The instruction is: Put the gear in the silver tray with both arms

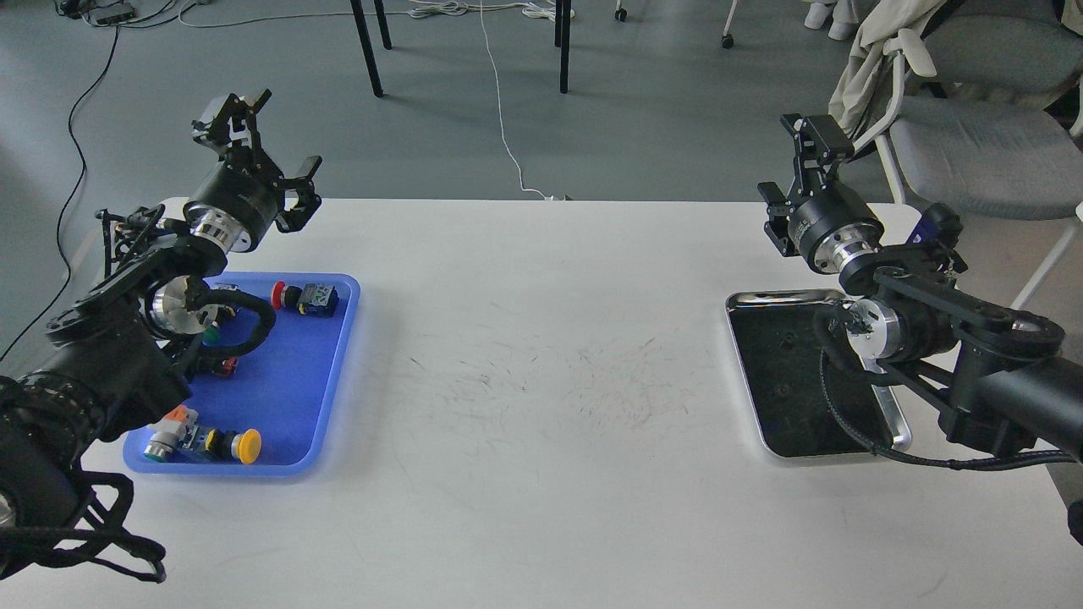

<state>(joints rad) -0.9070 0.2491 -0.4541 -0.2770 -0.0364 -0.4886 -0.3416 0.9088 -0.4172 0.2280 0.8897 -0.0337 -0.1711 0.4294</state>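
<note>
Since the gear consists of small push-button switches lying in the blue tray (326, 372) at the left of the tabletop (541, 381), it is judged light, rigid and smooth-capped, best pinched across the squarish body, as on the red-capped switch (306, 297). The left claw (258, 139) is held wide apart and empty above that tray; the right claw (795, 165) is raised beyond the silver tray (787, 298), empty, its fingers wide apart.

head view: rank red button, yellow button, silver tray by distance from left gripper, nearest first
From the left gripper:
1. Red button, at the far end of the blue tray, just below the gripper.
2. Yellow button, at the near end of the same tray.
3. Silver tray, across the table on the right, under the right arm.
</note>
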